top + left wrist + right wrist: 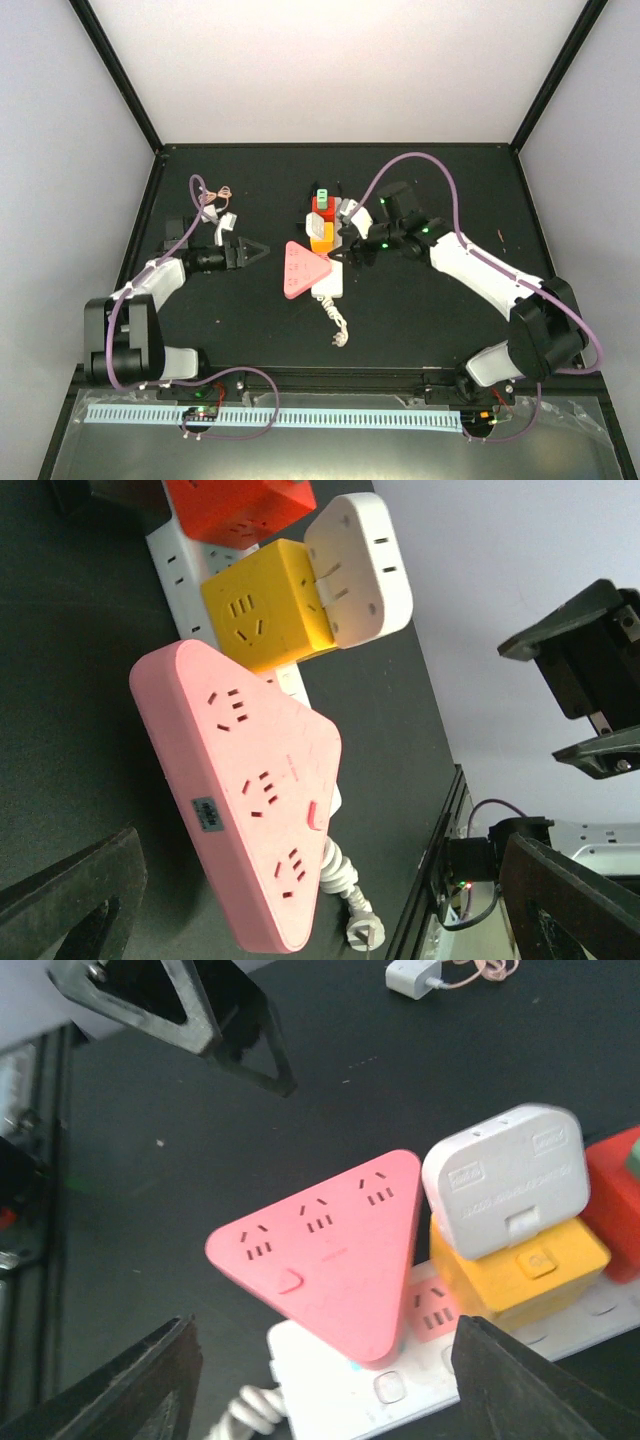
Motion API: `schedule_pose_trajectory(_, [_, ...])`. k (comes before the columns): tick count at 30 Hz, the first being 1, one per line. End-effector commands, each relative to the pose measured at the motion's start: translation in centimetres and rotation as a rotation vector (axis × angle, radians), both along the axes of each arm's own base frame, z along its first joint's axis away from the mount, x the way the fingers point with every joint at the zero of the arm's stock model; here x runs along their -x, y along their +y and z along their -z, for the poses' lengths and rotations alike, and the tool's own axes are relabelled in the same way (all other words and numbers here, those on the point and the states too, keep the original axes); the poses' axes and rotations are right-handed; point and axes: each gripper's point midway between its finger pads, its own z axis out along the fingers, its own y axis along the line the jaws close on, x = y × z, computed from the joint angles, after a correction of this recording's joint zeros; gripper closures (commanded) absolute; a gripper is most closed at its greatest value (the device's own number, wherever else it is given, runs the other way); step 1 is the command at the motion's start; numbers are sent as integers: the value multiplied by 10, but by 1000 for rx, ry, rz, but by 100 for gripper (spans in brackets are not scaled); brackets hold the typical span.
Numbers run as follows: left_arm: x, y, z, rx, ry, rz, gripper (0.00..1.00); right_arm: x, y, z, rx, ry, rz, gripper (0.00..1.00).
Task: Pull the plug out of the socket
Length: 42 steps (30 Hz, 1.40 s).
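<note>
While the pink triangle plug (301,268) sits on the socket (330,286), the right claw (345,256) is open beside it. The left claw (258,250) is open.

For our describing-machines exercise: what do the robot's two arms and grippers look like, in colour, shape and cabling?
The left arm and right arm have white shells with black joints. A purple cable loops along each. Small green lights glow on the right arm. The left gripper and right gripper are black, with wedge-shaped fingers tapering to points.
</note>
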Motion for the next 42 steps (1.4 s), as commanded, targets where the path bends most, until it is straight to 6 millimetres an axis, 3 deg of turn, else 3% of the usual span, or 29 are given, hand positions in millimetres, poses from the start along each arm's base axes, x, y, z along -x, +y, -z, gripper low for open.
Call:
schedule_pose_trajectory(1, [-7, -5, 2, 32, -7, 33, 3, 24, 7, -7, -128, 224, -23, 31])
schedule_pose_trajectory(11, [-4, -21, 42, 26, 122, 99, 11, 36, 8, 62, -100, 408, -25, 57])
schedule_pose_trajectory(16, [-2, -27, 59, 19, 179, 131, 13, 26, 9, 82, -62, 405, 12, 68])
schedule_pose_trajectory(24, [3, -44, 69, 48, 229, 203, 19, 23, 12, 111, -19, 462, 33, 83])
schedule_pose_trajectory(30, [6, -51, 75, 53, 255, 226, 26, 15, 18, 119, -10, 448, 43, 89])
schedule_pose_trajectory(42, [13, -68, 75, 128, 291, 288, 41, 17, 21, 139, 37, 467, 38, 91])
